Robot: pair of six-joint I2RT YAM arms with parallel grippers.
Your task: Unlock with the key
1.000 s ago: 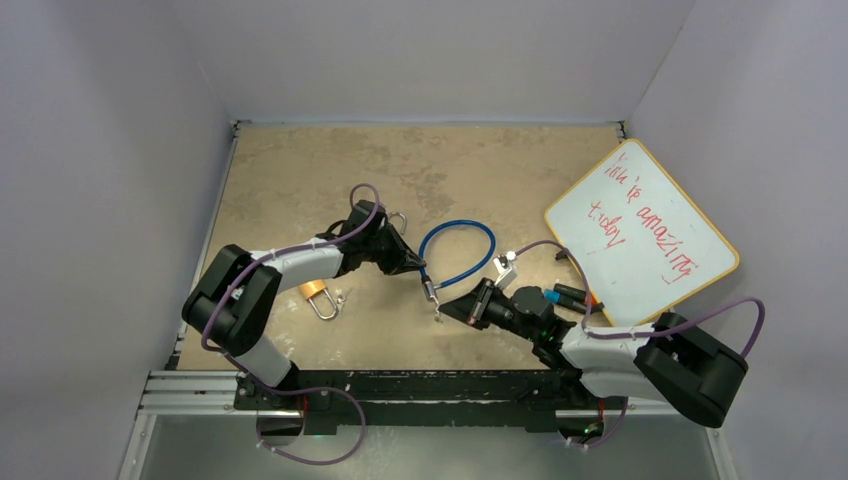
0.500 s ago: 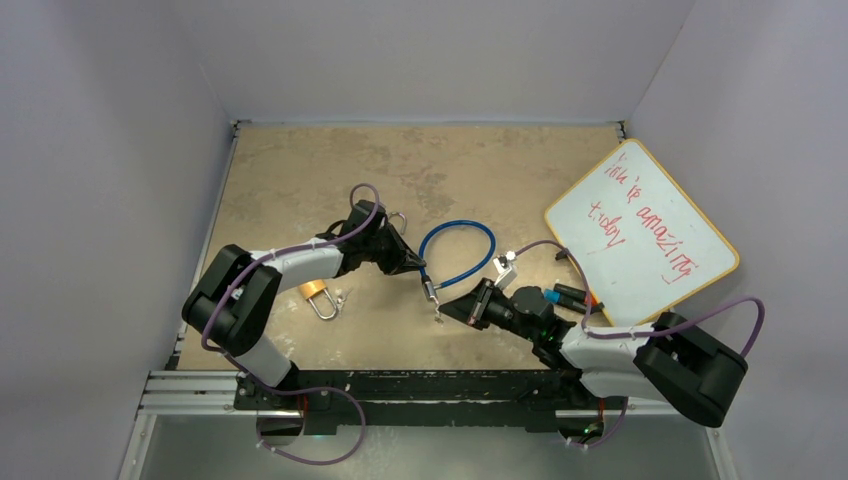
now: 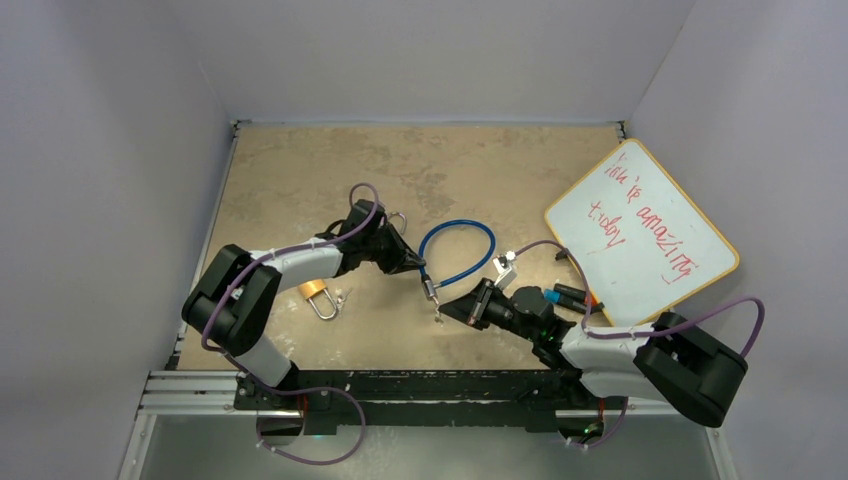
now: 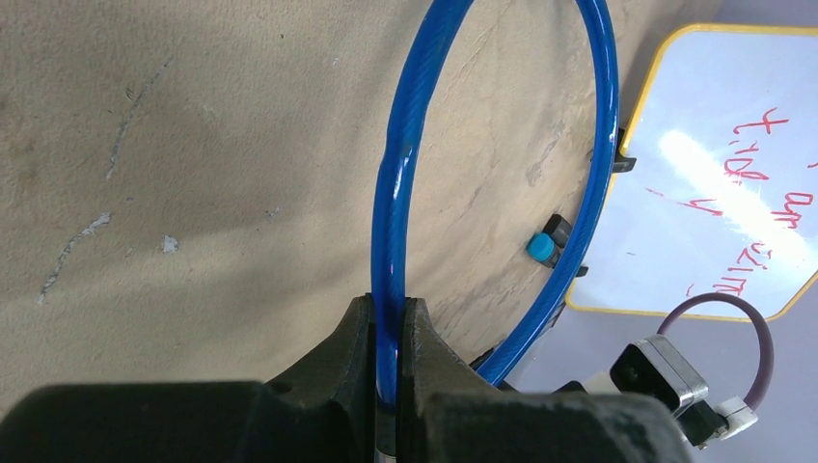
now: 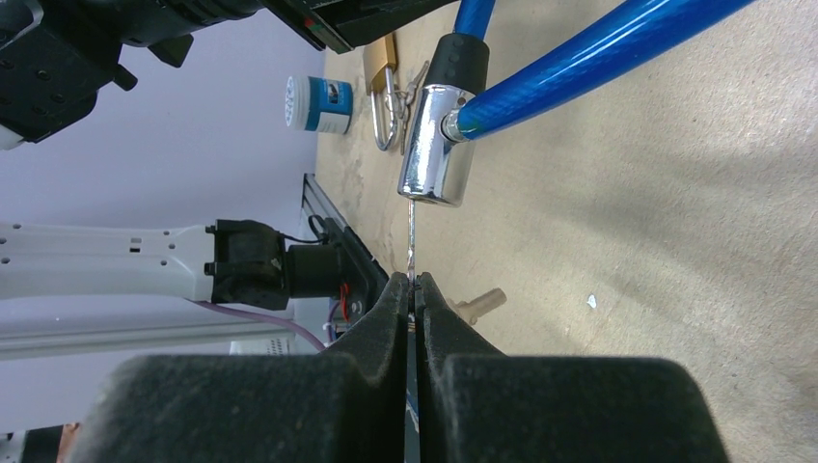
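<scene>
Both grips are tight: the left hand (image 4: 388, 318) squeezes the blue cable (image 4: 403, 145), and the right hand (image 5: 412, 289) pinches the key (image 5: 411, 241), whose tip meets the chrome lock barrel (image 5: 436, 159) just ahead.

Open tabletop (image 3: 450, 160) across the upper half of the overhead frame, blue cable lock (image 4: 396, 183) looped at centre between left arm (image 3: 300, 262) and right arm (image 3: 610, 345), whiteboard (image 3: 640, 232) filling the right side, brass padlock (image 3: 315, 291) at lower left beside the left arm, markers (image 3: 568, 293) against the right wrist.
</scene>
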